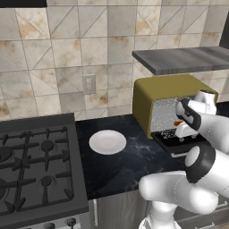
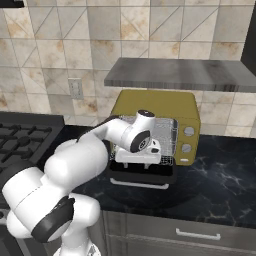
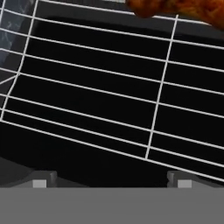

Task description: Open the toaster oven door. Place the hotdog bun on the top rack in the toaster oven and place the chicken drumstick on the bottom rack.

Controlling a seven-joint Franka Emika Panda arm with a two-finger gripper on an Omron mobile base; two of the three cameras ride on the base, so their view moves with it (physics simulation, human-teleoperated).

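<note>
Mustard-yellow and open-fronted, the toaster oven (image 2: pixel 187 111) stands on the dark marble bench (image 2: pixel 220 170) with its door (image 2: pixel 142 176) folded down flat and the white arm reaching over that door to the mouth. The claw (image 3: pixel 109 183) is spread wide and carries nothing; its two dark tips hang just above a pulled-out wire rack (image 3: pixel 100 109). The chicken drumstick (image 3: pixel 183 8), reddish-brown and glossy, lies on that rack towards the oven's inside, just beyond the tips; an orange patch of it also shows beside the wrist at the oven mouth (image 1: pixel 178 122). Which rack level this is cannot be told for certain, though it looks like the lower one, and the hotdog bun cannot be made out inside. A white plate (image 1: pixel 107 142) sits bare on the bench left of the oven. With the load apparently released, the sound move is to take the claw further in towards the oven mouth, shifting the drumstick with it.
</note>
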